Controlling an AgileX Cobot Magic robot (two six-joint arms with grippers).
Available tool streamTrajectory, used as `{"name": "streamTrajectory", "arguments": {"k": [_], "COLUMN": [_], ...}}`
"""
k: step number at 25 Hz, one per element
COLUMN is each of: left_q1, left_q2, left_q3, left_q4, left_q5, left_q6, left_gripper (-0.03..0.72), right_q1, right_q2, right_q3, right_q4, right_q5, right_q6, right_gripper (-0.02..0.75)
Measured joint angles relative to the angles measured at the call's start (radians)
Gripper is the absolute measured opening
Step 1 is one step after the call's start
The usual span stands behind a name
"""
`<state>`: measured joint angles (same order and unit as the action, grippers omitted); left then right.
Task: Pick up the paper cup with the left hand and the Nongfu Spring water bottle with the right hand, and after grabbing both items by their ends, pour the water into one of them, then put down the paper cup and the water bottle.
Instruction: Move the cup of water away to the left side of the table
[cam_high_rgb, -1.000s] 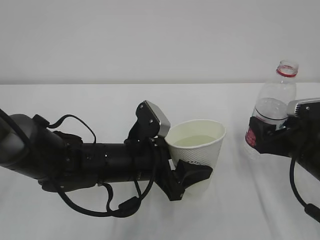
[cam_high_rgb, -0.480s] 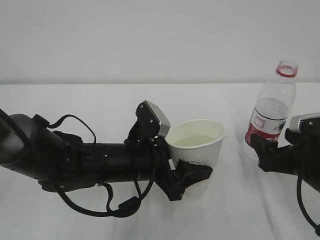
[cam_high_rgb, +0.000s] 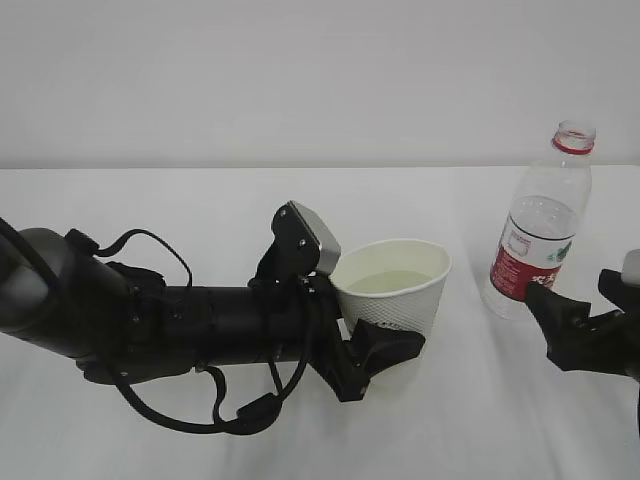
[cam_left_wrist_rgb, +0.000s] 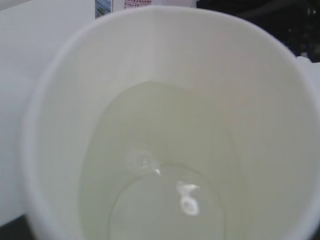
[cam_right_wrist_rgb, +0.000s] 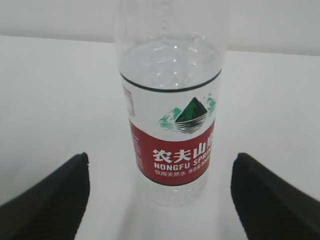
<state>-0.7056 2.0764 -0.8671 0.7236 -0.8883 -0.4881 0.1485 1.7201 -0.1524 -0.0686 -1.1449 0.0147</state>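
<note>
Standing upright on the counter, the Nongfu Spring water bottle is uncapped and tippy; the right hand has jaws spread wide, empty. The left hand clamps the paper cup (soft, crushable, holding water) low on its wall.

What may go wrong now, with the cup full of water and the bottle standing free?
The left hand holds the paper cup with water inside; a tilt while setting it down may spill it. The uncapped Nongfu Spring water bottle stands near the open right hand; a bump could topple it.
</note>
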Motion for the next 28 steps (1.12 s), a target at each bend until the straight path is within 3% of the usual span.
{"name": "streamTrajectory", "arguments": {"k": [12, 17, 22, 28], "left_q1": [0.0, 0.0, 0.0, 0.0], "left_q2": [0.0, 0.0, 0.0, 0.0], "left_q3": [0.0, 0.0, 0.0, 0.0], "left_q4": [-0.022, -0.121, -0.235, -0.421], "left_q5": [0.0, -0.005, -0.049, -0.064], "left_q6": [0.0, 0.007, 0.175, 0.256], "left_gripper": [0.492, 0.492, 0.492, 0.492], "right_q1": [0.0, 0.0, 0.0, 0.0], "right_q2": [-0.166, -0.167, -0.169, -0.169], "right_q3": [0.05, 0.05, 0.05, 0.05], "right_q4": [-0.002, -0.002, -0.002, -0.002], "right_q5": [0.0, 0.0, 0.0, 0.0], "right_q6": [0.038, 0.038, 0.038, 0.038], "right_gripper": [0.661, 0.649, 0.644, 0.641]}}
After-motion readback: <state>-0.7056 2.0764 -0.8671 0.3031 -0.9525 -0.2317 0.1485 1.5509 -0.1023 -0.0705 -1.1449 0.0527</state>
